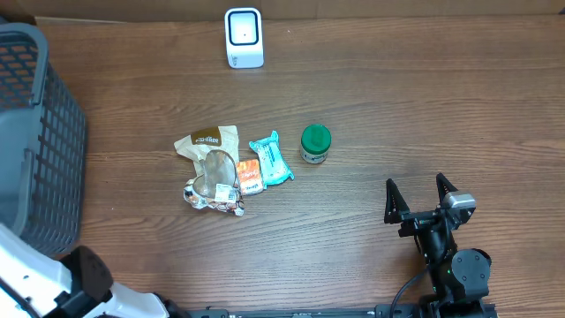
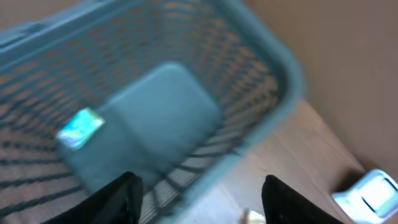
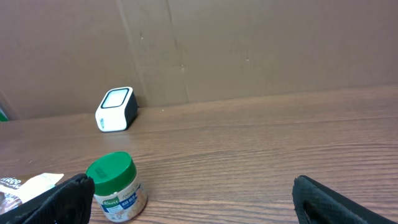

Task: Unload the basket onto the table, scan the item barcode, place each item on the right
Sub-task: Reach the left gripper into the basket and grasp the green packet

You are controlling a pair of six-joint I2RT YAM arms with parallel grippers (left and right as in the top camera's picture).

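Note:
The white barcode scanner [image 1: 244,37] stands at the table's far edge and also shows in the right wrist view [image 3: 115,109]. My left gripper [image 2: 199,199] hangs open over the grey basket [image 2: 273,56] with nothing between its fingers. A small teal packet [image 2: 81,129] lies on the basket floor; this view is blurred. My right gripper [image 1: 420,196] rests open and empty at the near right. A green-lidded jar [image 3: 116,186] stands farther back, well to the left of its left finger.
A pile of items lies mid-table: a brown pouch [image 1: 208,141], a silver wrapper [image 1: 212,190], an orange packet [image 1: 249,176], a teal packet [image 1: 270,159] and the jar [image 1: 315,143]. The tall basket [image 1: 35,132] fills the left edge.

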